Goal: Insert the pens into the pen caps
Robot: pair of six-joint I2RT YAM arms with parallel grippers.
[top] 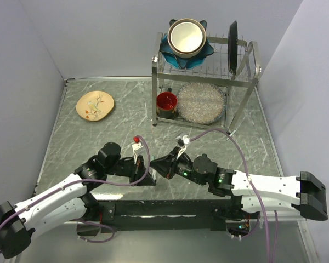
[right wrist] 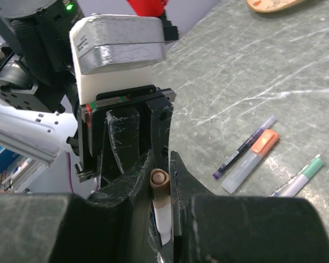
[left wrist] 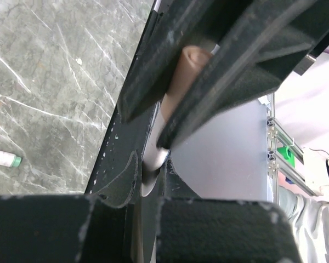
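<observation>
My two grippers meet tip to tip above the table's middle: left gripper (top: 145, 169), right gripper (top: 158, 166). Between them is one white pen with a salmon cap on its end. In the right wrist view my right gripper (right wrist: 163, 164) is shut around the salmon cap (right wrist: 159, 187), with the white barrel (right wrist: 163, 219) below it. In the left wrist view my left gripper (left wrist: 151, 167) is shut on the white barrel (left wrist: 155, 149), and the cap (left wrist: 185, 74) sits between the right fingers. A thin purple pen (right wrist: 242, 149), an orange-capped white pen (right wrist: 251, 160) and a teal-capped pen (right wrist: 301, 178) lie on the table.
A white pen with a green end (left wrist: 3, 159) lies on the marble top. A dish rack (top: 247, 82) at the back holds a bowl (top: 186, 37), a red cup (top: 166, 103) and a glass plate (top: 200, 103). A tan plate (top: 95, 105) sits at the back left.
</observation>
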